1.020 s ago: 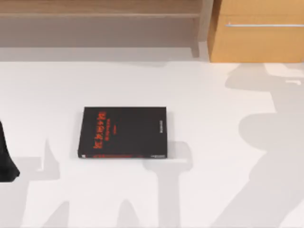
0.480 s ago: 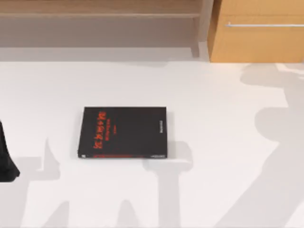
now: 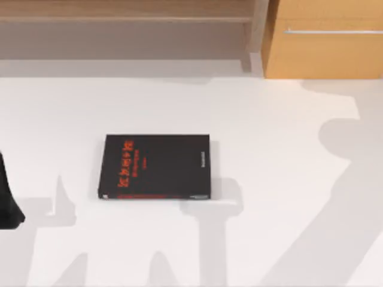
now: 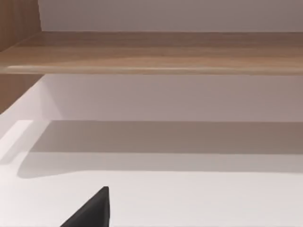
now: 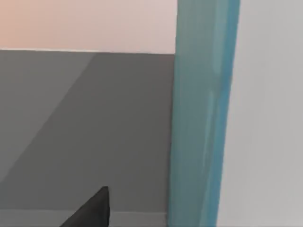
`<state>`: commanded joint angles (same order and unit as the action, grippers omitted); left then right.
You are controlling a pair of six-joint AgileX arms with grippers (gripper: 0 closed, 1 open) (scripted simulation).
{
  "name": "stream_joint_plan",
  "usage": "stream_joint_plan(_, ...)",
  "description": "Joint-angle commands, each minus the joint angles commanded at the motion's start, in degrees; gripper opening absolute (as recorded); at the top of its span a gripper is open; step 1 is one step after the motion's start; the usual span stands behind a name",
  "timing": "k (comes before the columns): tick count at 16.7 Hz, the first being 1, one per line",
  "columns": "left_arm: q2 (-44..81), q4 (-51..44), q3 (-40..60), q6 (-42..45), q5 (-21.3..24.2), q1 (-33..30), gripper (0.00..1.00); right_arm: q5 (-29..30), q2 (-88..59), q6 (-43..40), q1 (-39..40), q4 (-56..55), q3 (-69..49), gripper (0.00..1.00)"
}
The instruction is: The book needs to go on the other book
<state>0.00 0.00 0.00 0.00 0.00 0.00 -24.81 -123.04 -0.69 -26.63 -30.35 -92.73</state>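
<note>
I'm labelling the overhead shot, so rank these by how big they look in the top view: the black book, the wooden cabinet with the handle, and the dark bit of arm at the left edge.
1. black book
2. wooden cabinet, though the frame cuts it off, so its full size is unsure
3. left arm, a sliver at the table's left edge

The black book (image 3: 155, 166) carries red lettering on its cover and along its spine edge, plus small white text, but none of it can be read
</note>
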Motion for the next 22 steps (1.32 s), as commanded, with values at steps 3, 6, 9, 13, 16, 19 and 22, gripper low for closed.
stream_joint_plan(3, 0.0, 0.0, 0.0, 0.0, 0.0, 0.0, 1.0, 0.0, 0.0, 0.0, 0.0, 0.0, 0.0, 0.92)
stream_joint_plan(6, 0.0, 0.0, 0.0, 0.0, 0.0, 0.0, 1.0, 0.0, 0.0, 0.0, 0.0, 0.0, 0.0, 0.7)
stream_joint_plan(9, 0.0, 0.0, 0.0, 0.0, 0.0, 0.0, 1.0, 0.0, 0.0, 0.0, 0.0, 0.0, 0.0, 0.47)
stream_joint_plan(13, 0.0, 0.0, 0.0, 0.0, 0.0, 0.0, 1.0, 0.0, 0.0, 0.0, 0.0, 0.0, 0.0, 0.17)
stream_joint_plan(16, 0.0, 0.0, 0.0, 0.0, 0.0, 0.0, 1.0, 0.0, 0.0, 0.0, 0.0, 0.0, 0.0, 0.0)
stream_joint_plan(19, 0.0, 0.0, 0.0, 0.0, 0.0, 0.0, 1.0, 0.0, 0.0, 0.0, 0.0, 0.0, 0.0, 0.0)
stream_joint_plan(22, 0.0, 0.0, 0.0, 0.0, 0.0, 0.0, 1.0, 0.0, 0.0, 0.0, 0.0, 0.0, 0.0, 0.0)
